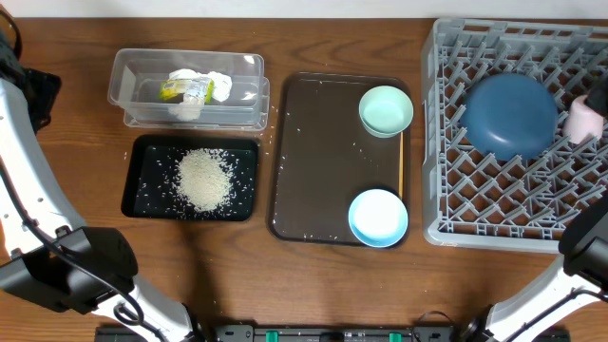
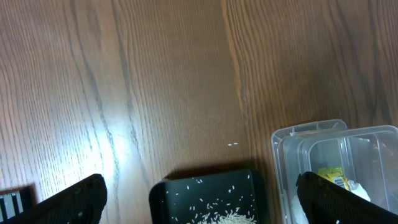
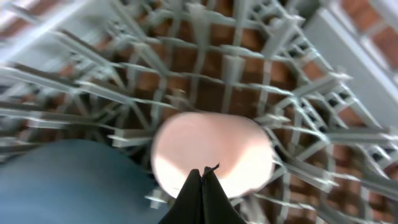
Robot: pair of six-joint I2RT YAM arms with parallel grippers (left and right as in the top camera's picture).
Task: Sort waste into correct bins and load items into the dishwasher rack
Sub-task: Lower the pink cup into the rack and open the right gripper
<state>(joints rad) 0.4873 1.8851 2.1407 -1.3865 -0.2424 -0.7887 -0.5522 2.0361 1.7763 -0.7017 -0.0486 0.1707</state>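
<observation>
Right tool (image 3: 203,178) closed, round pink cup (image 3: 211,143), grey lattice rack (image 3: 231,68)

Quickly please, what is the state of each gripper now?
Left gripper: open, holding nothing.
Right gripper: shut, holding nothing.

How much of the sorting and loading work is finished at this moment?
Done: rice in black tray, tissue and wrapper in clear tub, bowl and pink cup in rack. In hand: nothing; right fingers shut, pointing at the cup. To load: mint bowl, light blue bowl, on brown tray.
</observation>
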